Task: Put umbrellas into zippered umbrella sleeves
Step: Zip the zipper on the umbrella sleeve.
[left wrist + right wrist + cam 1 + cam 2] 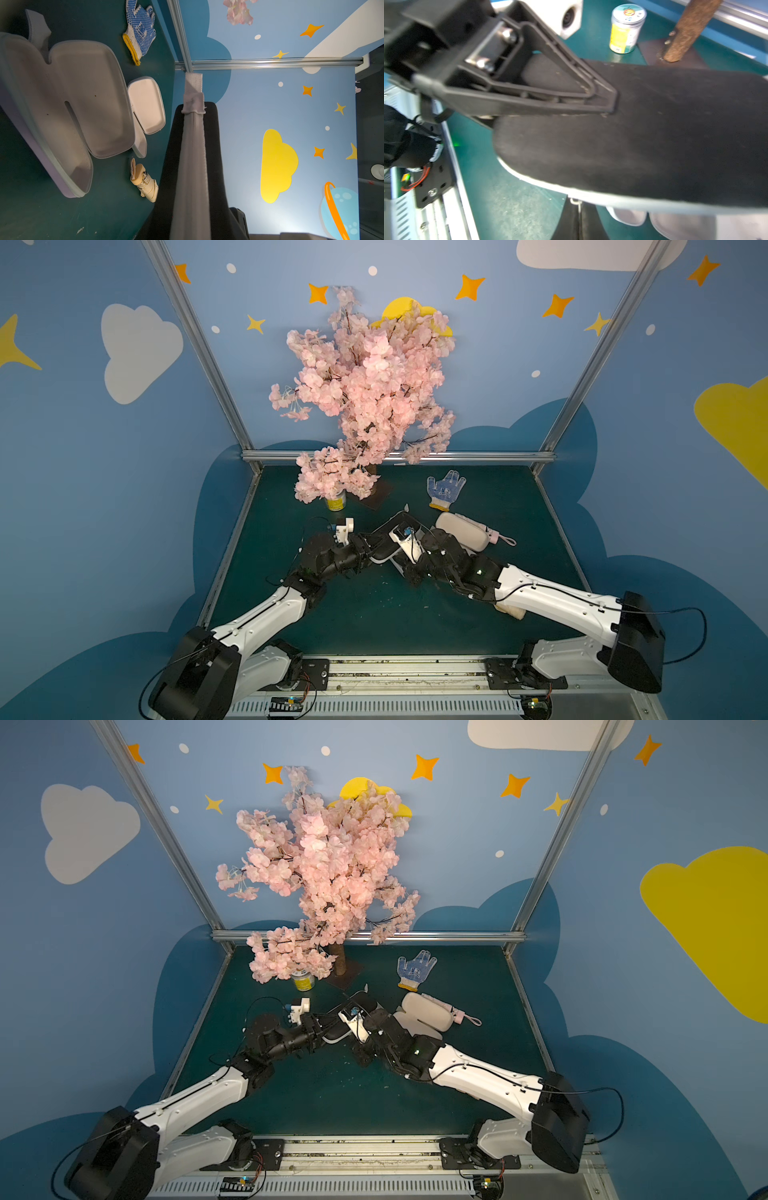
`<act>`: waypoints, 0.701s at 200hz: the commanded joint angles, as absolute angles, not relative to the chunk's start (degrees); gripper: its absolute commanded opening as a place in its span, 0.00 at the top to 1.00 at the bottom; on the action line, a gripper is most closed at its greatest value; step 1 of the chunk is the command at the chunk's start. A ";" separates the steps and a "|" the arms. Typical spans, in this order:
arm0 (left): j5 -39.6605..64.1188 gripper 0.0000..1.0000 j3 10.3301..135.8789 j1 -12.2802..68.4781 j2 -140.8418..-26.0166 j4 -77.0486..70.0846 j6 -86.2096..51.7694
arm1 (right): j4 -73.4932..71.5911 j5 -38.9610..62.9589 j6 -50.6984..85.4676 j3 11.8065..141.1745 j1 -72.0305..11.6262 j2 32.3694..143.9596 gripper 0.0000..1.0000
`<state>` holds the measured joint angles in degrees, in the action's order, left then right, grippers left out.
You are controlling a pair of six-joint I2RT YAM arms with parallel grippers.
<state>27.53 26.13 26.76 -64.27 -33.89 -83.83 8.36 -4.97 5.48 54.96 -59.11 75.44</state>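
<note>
Right end effector (578, 209) sits closest to its wrist camera. Its jaws are pressed together with no gap showing, directly under the zip pull (574, 201) on the pale zip edge of the black sleeve (654, 135). It seems to pinch the pull, though the fingertips hide the contact itself.

Left end effector (609, 105) clamps the same sleeve across its shell at a middling width. One finger lies flat on the upper face and the other is hidden beneath.

Between the two, the sleeve is held above the middle of the surface (374, 614), its long axis running from the left end effector toward the far edge. The zip therefore leads away from the right end effector along that axis, and the right arm is the nearer one to draw it. I judge the pull must follow the sleeve's long edge while the left holds steady. Whether an umbrella is inside cannot be seen.

Further out toward the right edge lies the open off-white sleeve (461, 531) with a pink umbrella (496, 533) against it. A cream-beige umbrella (144, 182) lies near the open lavender sleeve (72, 104).
</note>
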 commanded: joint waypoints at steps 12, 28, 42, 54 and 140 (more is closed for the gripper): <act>32.18 0.73 25.32 26.05 -62.30 -32.29 -82.12 | 6.39 -14.43 2.49 55.20 -57.52 73.32 1.00; 33.38 0.74 25.36 25.65 -61.81 -31.23 -81.83 | 7.25 -16.65 1.58 55.41 -56.62 73.95 1.00; 35.51 0.75 25.41 24.72 -61.18 -29.54 -81.23 | 7.82 -16.75 1.46 55.62 -55.06 74.41 1.00; 37.95 0.76 25.41 23.33 -60.59 -28.21 -80.58 | 8.30 -16.56 1.42 55.81 -53.58 74.58 1.00; 56.51 0.84 30.21 19.24 -60.94 -19.62 -71.47 | 7.12 -8.27 -2.29 57.17 -42.28 76.65 1.00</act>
